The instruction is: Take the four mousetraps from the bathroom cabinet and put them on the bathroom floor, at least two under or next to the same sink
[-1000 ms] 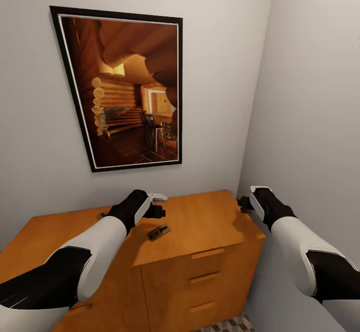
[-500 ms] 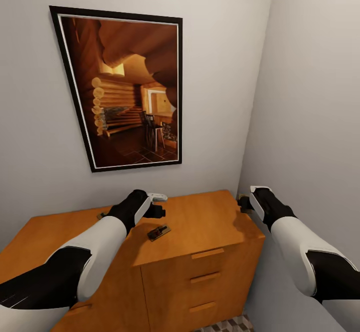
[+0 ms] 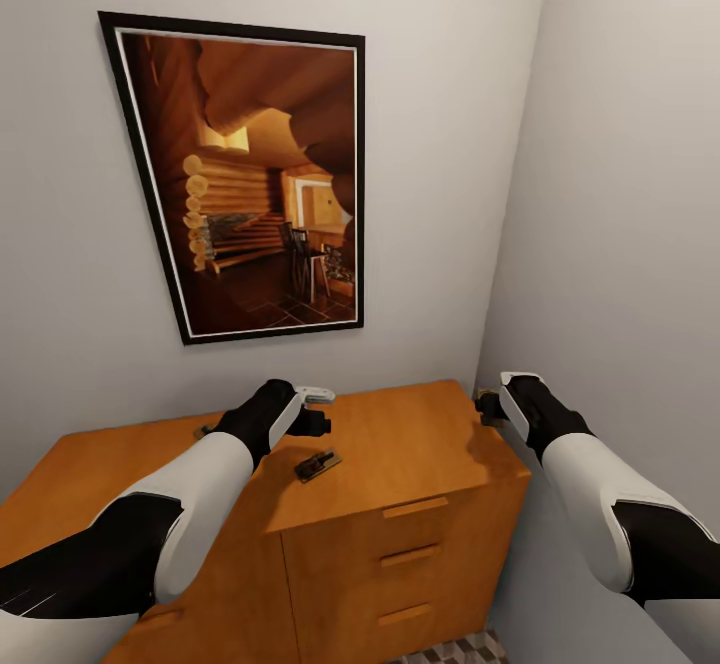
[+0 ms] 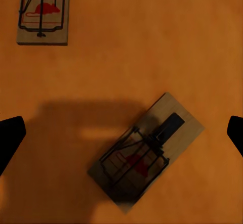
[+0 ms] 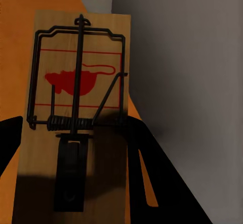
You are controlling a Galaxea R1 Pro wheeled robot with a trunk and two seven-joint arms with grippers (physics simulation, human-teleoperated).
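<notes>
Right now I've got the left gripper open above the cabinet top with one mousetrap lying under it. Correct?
Not quite: the left wrist view shows two mousetraps on the cabinet top, not one. One mousetrap lies tilted between the open fingertips of the left gripper, and a second mousetrap lies further off. The gripper is open above the cabinet, as you say.

White forearms (image 3: 205,484), black elbow sections, black wrists, white-trimmed.
</notes>
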